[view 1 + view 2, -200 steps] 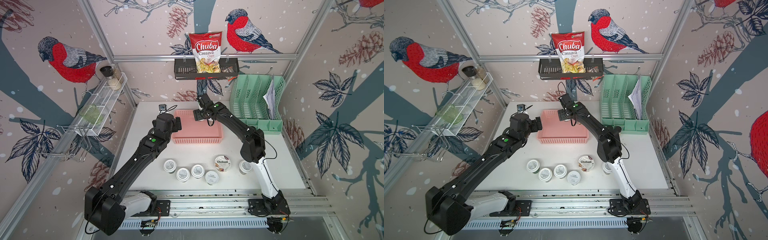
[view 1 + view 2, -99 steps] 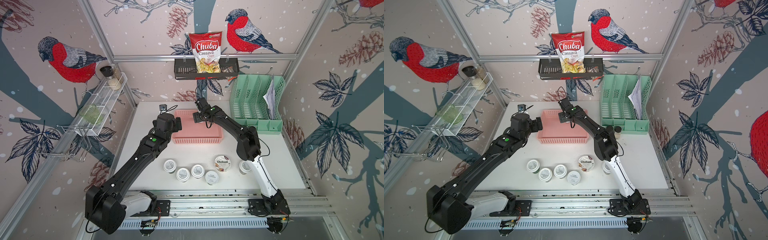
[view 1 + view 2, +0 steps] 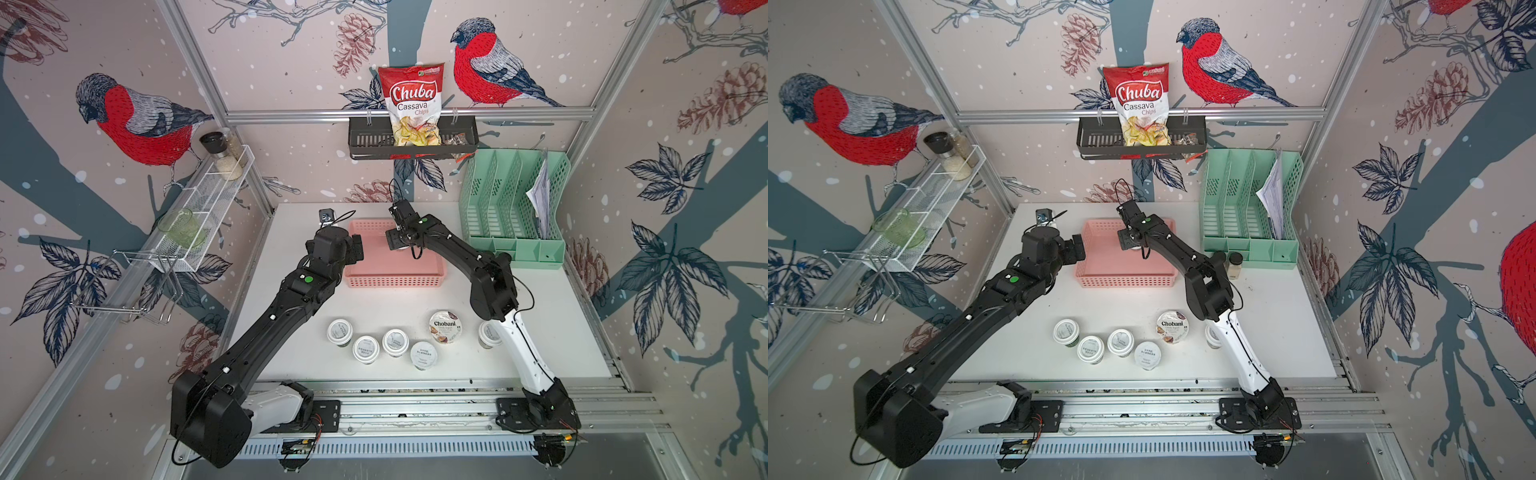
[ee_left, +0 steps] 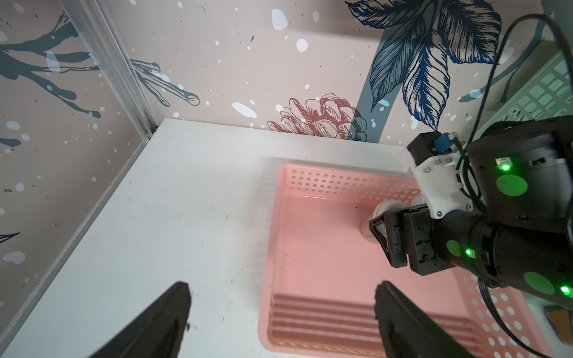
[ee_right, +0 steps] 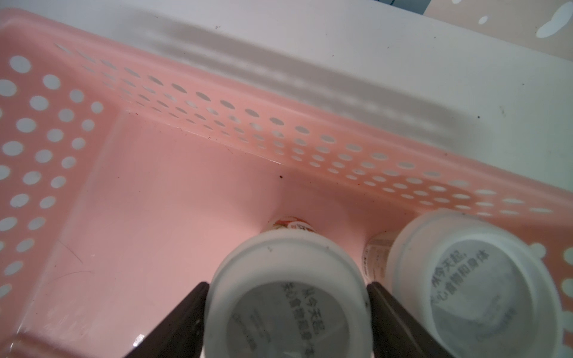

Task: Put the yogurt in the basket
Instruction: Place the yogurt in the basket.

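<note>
In the basket (image 5: pixel 217 102), another cup (image 5: pixel 471 288) stands beside the clasped yogurt (image 5: pixel 288 297).

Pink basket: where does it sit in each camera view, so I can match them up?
Both top views: pink basket mid-table, behind the loose cups.
Left wrist: basket just beyond the open left gripper, under the right arm.
Right wrist: basket fills the frame, seen from inside.
Shared landmark: the right gripper against a white-lidded cup by the basket's back wall.
</note>
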